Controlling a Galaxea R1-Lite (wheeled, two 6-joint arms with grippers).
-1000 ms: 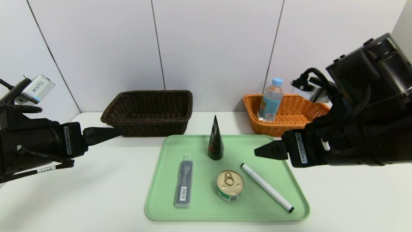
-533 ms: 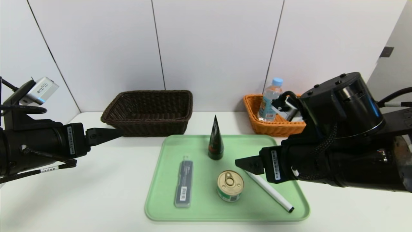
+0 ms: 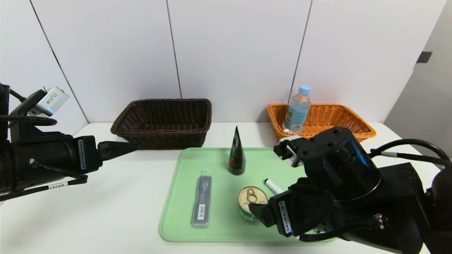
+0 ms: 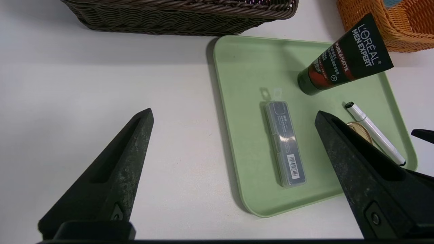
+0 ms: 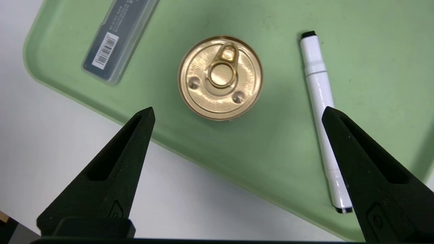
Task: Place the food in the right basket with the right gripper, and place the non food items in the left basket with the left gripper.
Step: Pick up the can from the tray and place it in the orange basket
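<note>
A green tray (image 3: 183, 169) holds a gold-topped can (image 3: 251, 197), a white marker pen (image 3: 272, 185), a grey clear case (image 3: 201, 201) and a black tube (image 3: 236, 155) standing on its cap. My right gripper (image 3: 256, 211) hangs open just above the can's near side. In the right wrist view the can (image 5: 220, 77) lies slightly ahead of the open right gripper (image 5: 237, 112), with the pen (image 5: 320, 98) beside one finger. My left gripper (image 3: 134, 146) is open and empty, left of the tray in front of the brown basket (image 3: 162, 121). A water bottle (image 3: 296, 110) stands in the orange basket (image 3: 353, 123).
Both baskets stand against the back wall, the brown one on the left and the orange one on the right. My right arm covers the tray's right front corner and most of the pen. White tabletop (image 3: 116, 204) lies left of the tray.
My right arm swung down and left from beside the orange basket to over the can, and now hides most of the pen. The left gripper crept slightly right.
</note>
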